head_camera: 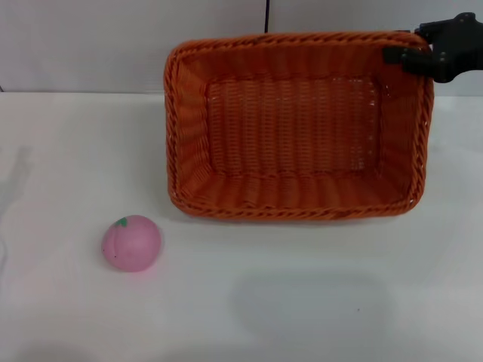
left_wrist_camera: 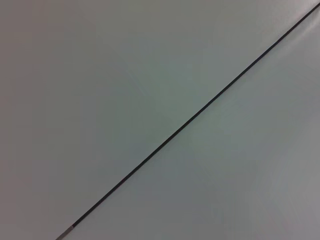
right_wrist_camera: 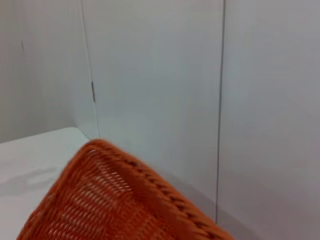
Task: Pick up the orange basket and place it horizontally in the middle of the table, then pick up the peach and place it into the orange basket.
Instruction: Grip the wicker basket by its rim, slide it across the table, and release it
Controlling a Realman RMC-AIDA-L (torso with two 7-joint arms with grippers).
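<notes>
The orange basket point(head_camera: 298, 128) rests on the white table point(head_camera: 68, 151), tipped so its opening faces me. My right gripper point(head_camera: 411, 54) is opening on its braided rim at the far right corner. In the right wrist view, part of the orange basket point(right_wrist_camera: 110, 200) shows against the wall. The pink peach point(head_camera: 131, 243) lies on the table at the front left, well apart from the basket. My left gripper is out of sight, and the left wrist view shows only a pale surface with a dark seam.
A pale grey panelled wall point(head_camera: 90, 45) runs behind the table. Bare white tabletop lies in front of the basket and around the peach.
</notes>
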